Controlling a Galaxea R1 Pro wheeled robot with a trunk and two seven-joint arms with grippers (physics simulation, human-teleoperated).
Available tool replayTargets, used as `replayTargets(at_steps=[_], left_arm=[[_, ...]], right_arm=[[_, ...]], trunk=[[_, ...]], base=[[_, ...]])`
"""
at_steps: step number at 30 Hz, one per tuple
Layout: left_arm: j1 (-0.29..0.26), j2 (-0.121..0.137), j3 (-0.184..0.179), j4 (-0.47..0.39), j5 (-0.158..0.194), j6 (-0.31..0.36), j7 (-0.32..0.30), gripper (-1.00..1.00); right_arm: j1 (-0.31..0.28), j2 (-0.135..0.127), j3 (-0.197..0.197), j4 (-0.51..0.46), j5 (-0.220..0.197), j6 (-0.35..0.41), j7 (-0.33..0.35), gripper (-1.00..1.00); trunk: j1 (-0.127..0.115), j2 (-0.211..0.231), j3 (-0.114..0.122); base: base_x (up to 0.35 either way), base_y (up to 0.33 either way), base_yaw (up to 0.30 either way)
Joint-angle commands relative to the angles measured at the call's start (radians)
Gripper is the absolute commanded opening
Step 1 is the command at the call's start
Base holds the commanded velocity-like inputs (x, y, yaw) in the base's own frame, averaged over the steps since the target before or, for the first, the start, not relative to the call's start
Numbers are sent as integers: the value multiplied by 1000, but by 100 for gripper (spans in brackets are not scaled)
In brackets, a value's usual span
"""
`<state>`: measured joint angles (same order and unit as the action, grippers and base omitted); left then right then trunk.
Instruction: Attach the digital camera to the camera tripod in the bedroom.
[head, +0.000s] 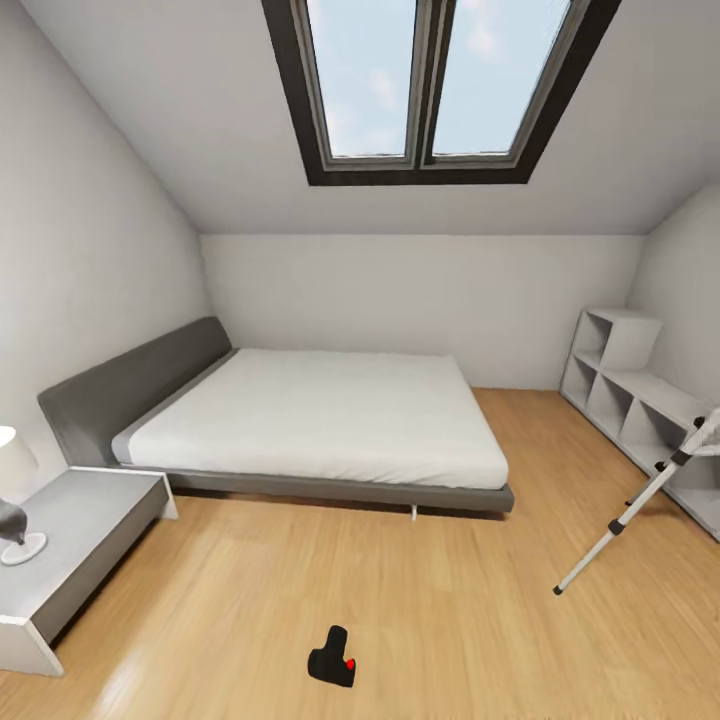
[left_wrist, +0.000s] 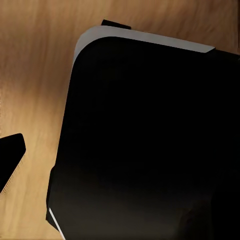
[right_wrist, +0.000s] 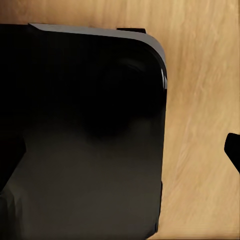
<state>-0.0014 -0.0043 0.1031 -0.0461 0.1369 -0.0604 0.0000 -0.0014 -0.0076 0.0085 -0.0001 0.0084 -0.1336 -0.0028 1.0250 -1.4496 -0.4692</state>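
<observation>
I'm facing the bed (head: 320, 420) in the bedroom, with the digital camera (head: 333, 658) lying on the wooden floor (head: 300, 590) at lower centre and one leg of the camera tripod (head: 640, 505) at the right edge. I should roll closer and lower an arm squarely over the camera. Each wrist view shows a dark rounded body above the floor; I cannot tell either pincer's opening, nor how far the camera lies from them.

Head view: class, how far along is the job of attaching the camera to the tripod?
Done: the robot is in the bedroom, facing the bed. In hand: what looks like the digital camera lies untouched on the floor just ahead. Left: pick it up, carry it to the camera tripod, whose leg shows at the right edge, and mount it.
</observation>
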Motion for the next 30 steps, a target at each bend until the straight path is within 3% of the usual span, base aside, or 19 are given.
replayTargets(at_steps=[1, 23, 30], left_arm=[[0, 0, 7, 0, 3, -3, 0, 100], [0, 0, 7, 0, 3, -3, 0, 100], [0, 0, 7, 0, 3, -3, 0, 100]], right_arm=[[0, 0, 1, 0, 1, -3, 0, 100], [0, 1, 1, 0, 1, -3, 0, 100], [0, -2, 2, 0, 27, -2, 1, 100]], trunk=[[0, 0, -1], [0, 0, -1], [0, 0, -1]], base=[[0, 0, -290], [0, 0, -289], [0, 0, -104]])
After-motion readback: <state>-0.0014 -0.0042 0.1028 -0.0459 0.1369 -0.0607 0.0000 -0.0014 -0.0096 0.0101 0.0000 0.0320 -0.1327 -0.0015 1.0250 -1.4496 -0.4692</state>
